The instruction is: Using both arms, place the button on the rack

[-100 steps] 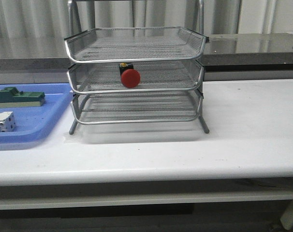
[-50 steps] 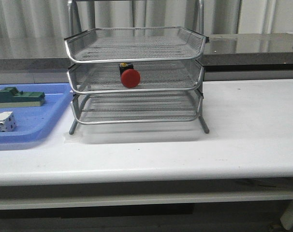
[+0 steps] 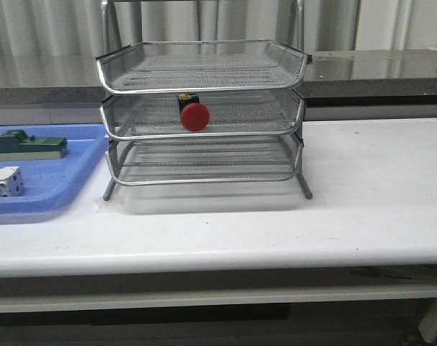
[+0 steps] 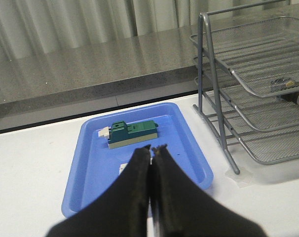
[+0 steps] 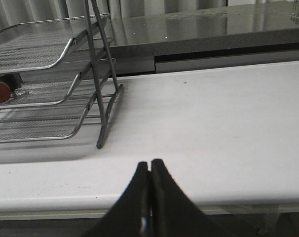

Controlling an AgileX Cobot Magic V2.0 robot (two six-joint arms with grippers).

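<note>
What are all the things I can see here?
Rack: one, silver wire mesh, three tiers, standing on the table beside the tray.
Button: one, red head with a black collar, lying in the rack's middle tier.
Tray: one, blue, flat, on the table at the left.
Green block: one, green on a pale base, in the tray.
White block: one, white, in the tray nearer the front.
Table: one, white.
Left gripper: one, black, shut, empty, above the tray.
Right gripper: one, black, shut, empty, over the table's front edge.
</note>
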